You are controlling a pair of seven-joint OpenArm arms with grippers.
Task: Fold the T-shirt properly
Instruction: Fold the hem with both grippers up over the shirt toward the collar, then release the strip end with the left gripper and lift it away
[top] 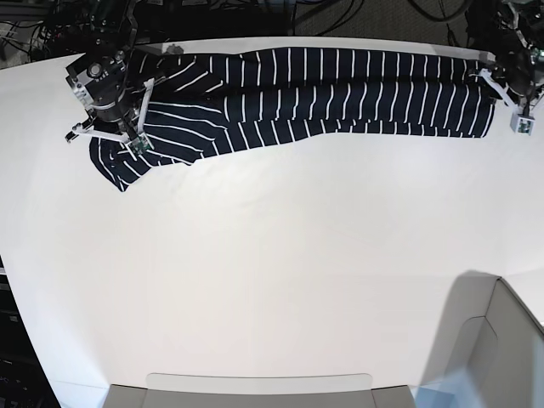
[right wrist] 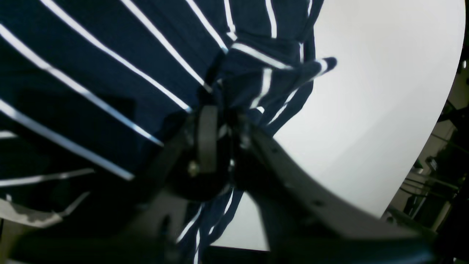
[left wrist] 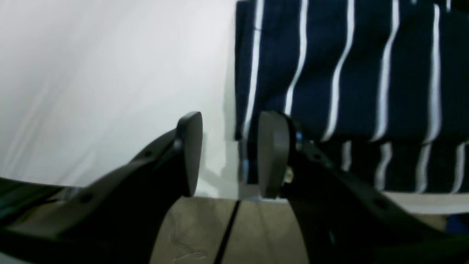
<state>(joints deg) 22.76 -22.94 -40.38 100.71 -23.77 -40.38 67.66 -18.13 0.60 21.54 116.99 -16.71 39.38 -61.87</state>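
Observation:
The T-shirt (top: 340,93), dark navy with thin white stripes, lies as a long band along the far edge of the white table (top: 272,255). My left gripper (top: 508,81) hovers at the band's right end. In the left wrist view it (left wrist: 231,154) stands open, nothing between its fingers, with the shirt's edge (left wrist: 329,73) just beyond the right finger. My right gripper (top: 115,102) is over the bunched left end, where a sleeve spreads out. In the right wrist view its (right wrist: 227,141) fingers stand slightly apart, with a fold of the shirt (right wrist: 110,73) in the gap.
A grey boxy surface (top: 501,340) rises at the near right corner, and a grey strip (top: 255,391) runs along the near edge. Dark cables and equipment (top: 51,25) crowd behind the far edge. Carpeted floor (left wrist: 205,231) shows past the table's edge.

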